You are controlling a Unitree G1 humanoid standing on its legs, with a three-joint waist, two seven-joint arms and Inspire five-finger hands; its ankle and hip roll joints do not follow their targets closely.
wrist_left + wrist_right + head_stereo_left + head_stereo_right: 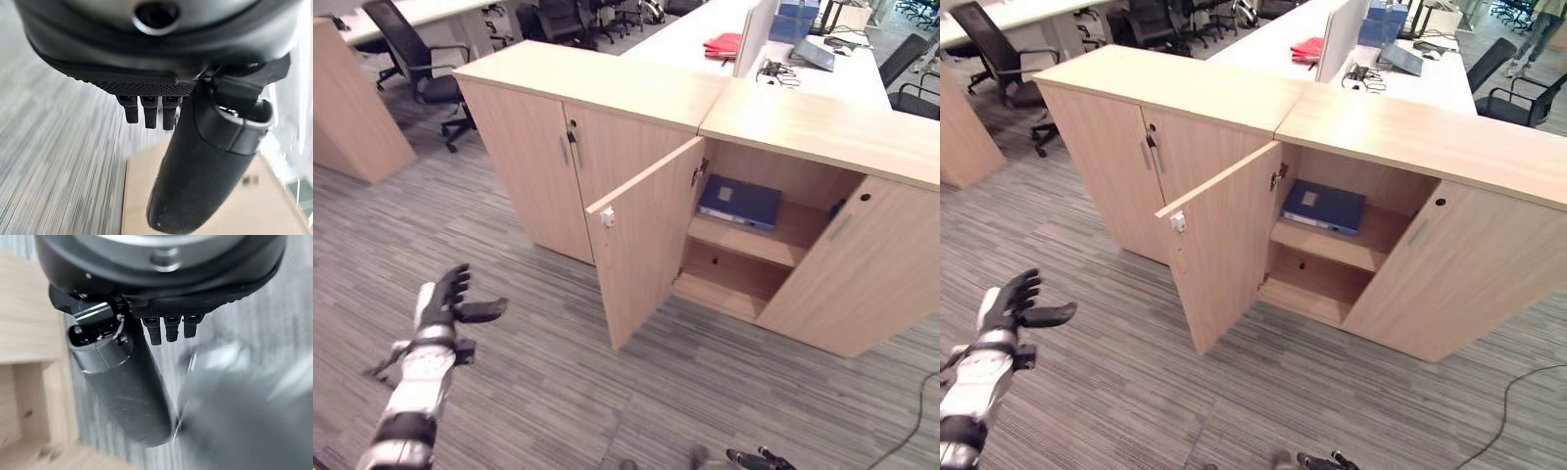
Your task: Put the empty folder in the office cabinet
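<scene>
Nearest of all, low over the grey striped carpet [509, 392], the left hand [450, 302] is raised on its silver-grey arm, fingers straight and spread, the thumb standing out sideways — it holds nothing. Its wrist view shows the same: straight fingers [149, 111] in a row with carpet past them. The right hand [759, 458] just pokes in at the near edge of the floor, down low; in its own wrist view the fingers [171, 329] hang straight and loose beside the thumb, with nothing between them and the carpet beyond.

Further in stands the office cabinet [803, 122], a long, low run of pale wood units. One door [646, 245] is swung wide out towards the robot, a small white catch at its upper edge; the door to the right of the opening is closed. Inside the open compartment there are two levels. The blue folder [739, 201] lies flat on the upper shelf [754, 243], pushed towards the back left corner, a pale label on its cover. The bottom level below that shelf is bare wood. The two doors of the left unit [558, 157] are closed.

Beyond the cabinet — a white desk [705, 34] with a red item [722, 44] on it, a laptop [813, 54], and black office chairs [411, 59] off to the left.
</scene>
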